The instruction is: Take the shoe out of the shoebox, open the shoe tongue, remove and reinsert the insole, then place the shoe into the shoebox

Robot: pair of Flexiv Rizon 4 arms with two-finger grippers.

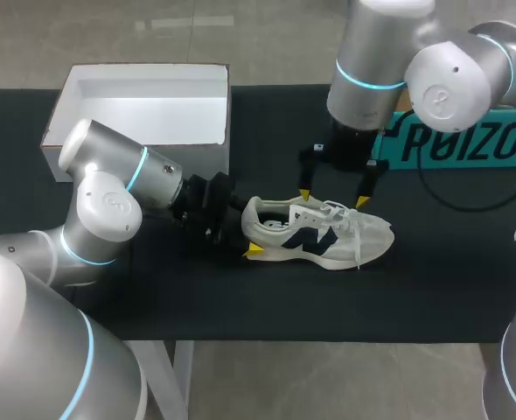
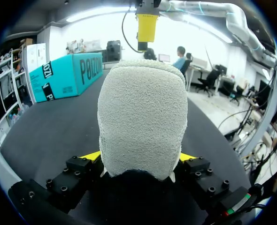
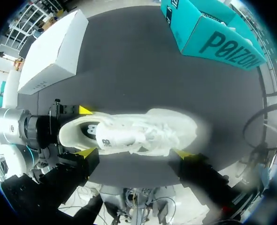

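We are clamping the heel of the cream-and-navy sneaker (image 1: 319, 234) in our left tool (image 1: 246, 227), outside the white cardboard shoebox (image 1: 59, 114); our right tool (image 1: 334, 199) is hovering open just above it, so only unboxing looks done

Left hand (image 1: 247, 229) clamps the shoe (image 1: 328, 234) heel; right hand (image 1: 333, 198) hangs above, fingers (image 1: 306, 193) spread.

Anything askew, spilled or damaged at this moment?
Nothing stands out. The shoe sits upright on its sole on the table, its heel clamped in the left pincer. The open right pincer hangs over its laces. The shoebox stands open and upright behind.
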